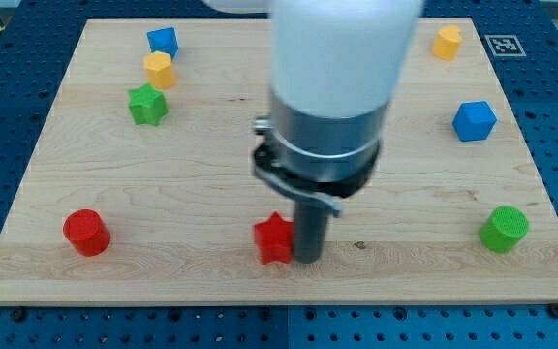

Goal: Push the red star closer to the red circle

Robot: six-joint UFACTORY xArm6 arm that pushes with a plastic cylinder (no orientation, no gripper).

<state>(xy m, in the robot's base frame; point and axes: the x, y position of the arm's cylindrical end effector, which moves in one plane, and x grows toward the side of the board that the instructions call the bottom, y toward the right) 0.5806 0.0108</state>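
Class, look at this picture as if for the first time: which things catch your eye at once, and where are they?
The big white and grey arm fills the view's top centre, its dark rod reaching down to my tip low on the board. The tip stands right against the view's right side of the red star. The red circle sits far off at the view's lower left.

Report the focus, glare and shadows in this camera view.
Camera view: lighting is even and soft, no strong glare on the board; the arm's pale housing up close is blurred; my tip beside the red star and the red circle stay fairly sharp, with faint shadows.
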